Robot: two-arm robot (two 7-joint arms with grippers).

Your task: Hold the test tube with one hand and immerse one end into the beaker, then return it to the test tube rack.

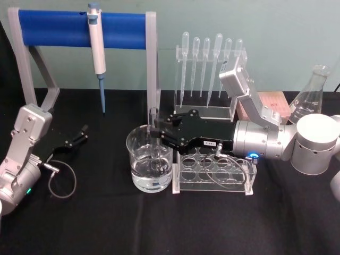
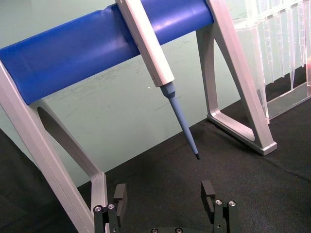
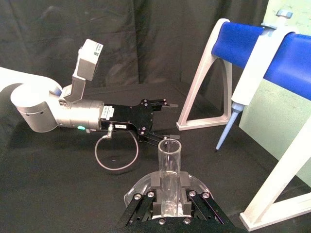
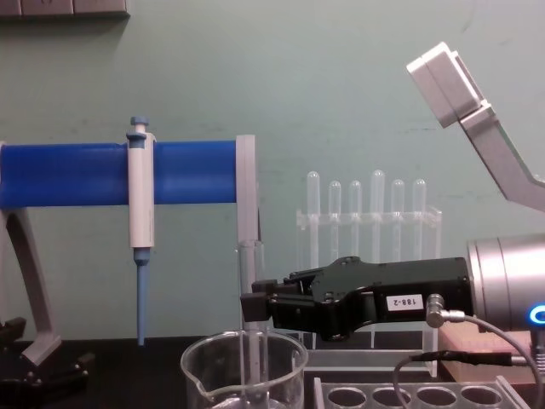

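The test tube (image 1: 154, 130) stands upright in my right gripper (image 1: 157, 133), which is shut on its upper part. Its lower end dips into the water inside the beaker (image 1: 139, 171). From the side, the test tube (image 4: 249, 273) passes down through the fingers of my right gripper (image 4: 254, 307) into the beaker (image 4: 204, 375). The right wrist view looks down the tube's open rim (image 3: 169, 145), with the beaker's rim (image 3: 135, 188) below. My left gripper (image 1: 81, 135) rests open at the table's left, and its fingers (image 2: 119, 196) hold nothing.
A stand with a blue bar (image 1: 79, 27) carries a hanging micropipette (image 1: 97, 53) behind the beaker. A clear test tube rack (image 1: 212, 172) sits right of the beaker, under my right arm. Behind stand a rack of plastic pipettes (image 1: 210, 69), a pink box (image 1: 271, 103) and a conical flask (image 1: 311, 93).
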